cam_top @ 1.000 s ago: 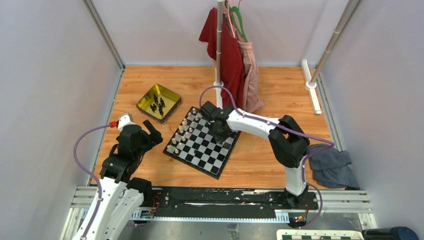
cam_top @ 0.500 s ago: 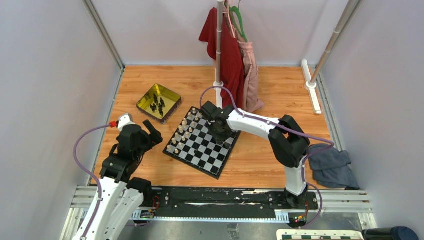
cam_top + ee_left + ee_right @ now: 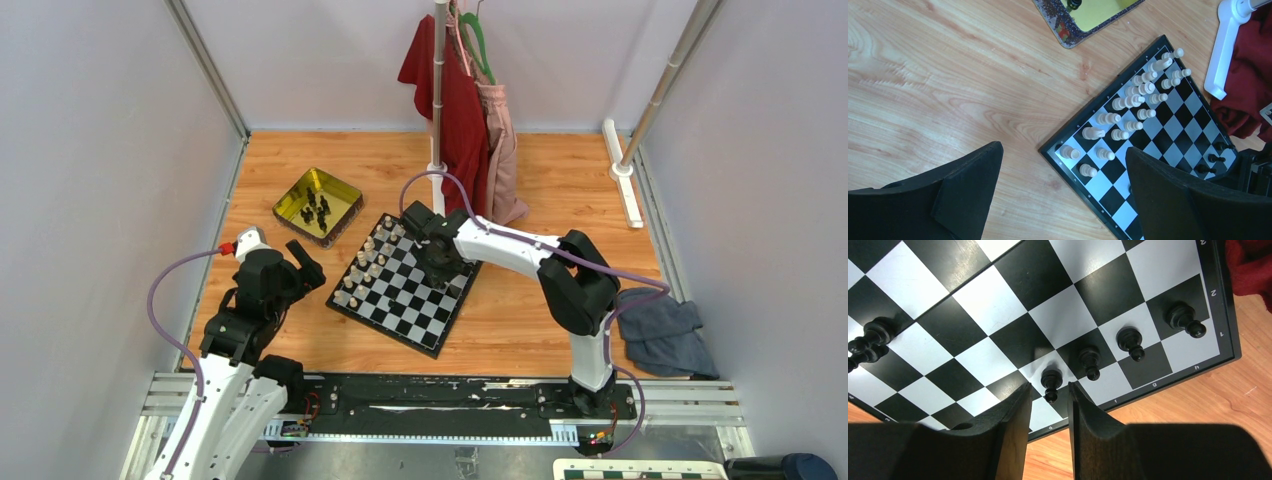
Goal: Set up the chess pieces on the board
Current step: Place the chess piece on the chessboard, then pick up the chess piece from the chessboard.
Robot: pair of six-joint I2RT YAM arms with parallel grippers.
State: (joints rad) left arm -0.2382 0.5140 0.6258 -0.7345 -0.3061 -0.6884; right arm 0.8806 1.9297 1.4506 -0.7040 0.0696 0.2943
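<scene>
On the table [image 3: 560, 190], right jaws stand released around a black pawn [image 3: 1050, 381] on the board [image 3: 1013, 340]; left jaws gape.

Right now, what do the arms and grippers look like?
Left arm and right arm: white links, black joints. A lilac cable loops along each; the left one ends in a red plug. Left gripper and right gripper: two black wedge fingers each.

A robot test cell, this one: plain pale partition walls [image 3: 90, 150] boxing an orange wooden tabletop [image 3: 570, 170], two white-and-black robot arms [image 3: 510, 248] bolted onto a slotted aluminium rail [image 3: 690, 400].
</scene>
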